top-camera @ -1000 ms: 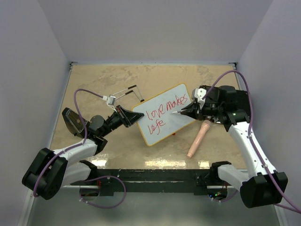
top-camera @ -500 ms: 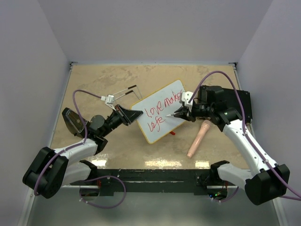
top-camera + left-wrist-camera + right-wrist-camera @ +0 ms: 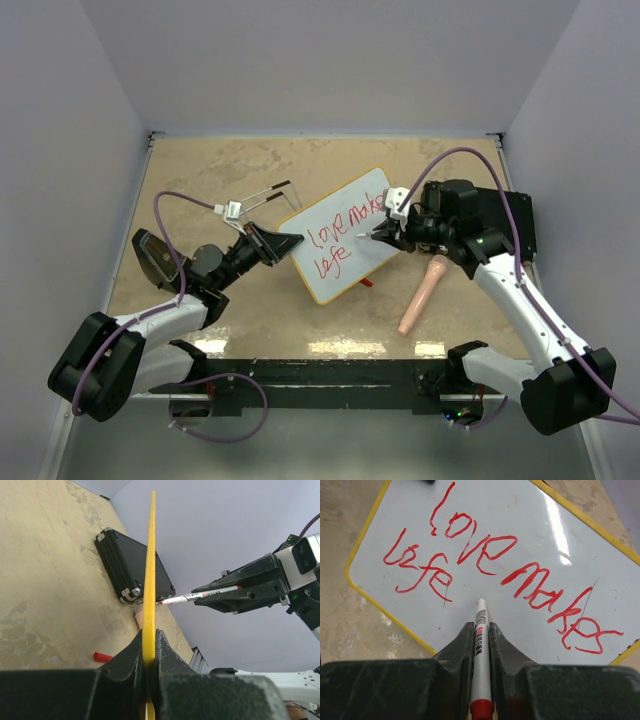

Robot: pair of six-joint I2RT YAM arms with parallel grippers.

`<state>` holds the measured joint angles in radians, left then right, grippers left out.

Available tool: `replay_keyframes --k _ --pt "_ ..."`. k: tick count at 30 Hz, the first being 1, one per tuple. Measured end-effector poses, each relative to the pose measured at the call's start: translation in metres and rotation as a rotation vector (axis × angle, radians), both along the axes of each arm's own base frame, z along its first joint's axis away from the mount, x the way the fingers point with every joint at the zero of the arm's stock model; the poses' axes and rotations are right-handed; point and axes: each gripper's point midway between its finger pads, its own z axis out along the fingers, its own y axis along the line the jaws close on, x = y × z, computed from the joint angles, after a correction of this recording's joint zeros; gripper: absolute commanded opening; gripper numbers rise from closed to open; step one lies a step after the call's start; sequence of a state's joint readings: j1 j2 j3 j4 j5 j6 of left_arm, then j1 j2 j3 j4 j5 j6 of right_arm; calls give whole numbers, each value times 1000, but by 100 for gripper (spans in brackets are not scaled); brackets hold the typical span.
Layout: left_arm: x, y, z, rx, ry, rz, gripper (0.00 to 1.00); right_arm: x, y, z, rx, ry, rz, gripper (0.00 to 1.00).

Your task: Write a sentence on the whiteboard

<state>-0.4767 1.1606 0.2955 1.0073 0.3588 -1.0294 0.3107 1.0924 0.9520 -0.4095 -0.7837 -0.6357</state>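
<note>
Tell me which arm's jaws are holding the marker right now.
The right gripper: its jaws are shut on the marker, tip aimed at the whiteboard. The left gripper instead clamps the whiteboard's yellow edge.

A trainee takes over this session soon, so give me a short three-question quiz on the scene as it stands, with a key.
1. True or false: the left gripper is shut on the yellow edge of the whiteboard.
2. What does the right gripper hold? A) a marker B) an eraser C) nothing
3. Which words of the sentence are on the board now?

Key: 1 true; 2 A; 3 "love makes" on the first line and "life" on the second.
</note>
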Motion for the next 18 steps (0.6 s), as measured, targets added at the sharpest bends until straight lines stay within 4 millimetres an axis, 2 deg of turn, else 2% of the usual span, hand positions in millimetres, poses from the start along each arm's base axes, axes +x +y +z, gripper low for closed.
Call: replay_keyframes --k 18 --pt "0 0 -1 2 6 5 0 4 7 -9 -25 11 -1 0"
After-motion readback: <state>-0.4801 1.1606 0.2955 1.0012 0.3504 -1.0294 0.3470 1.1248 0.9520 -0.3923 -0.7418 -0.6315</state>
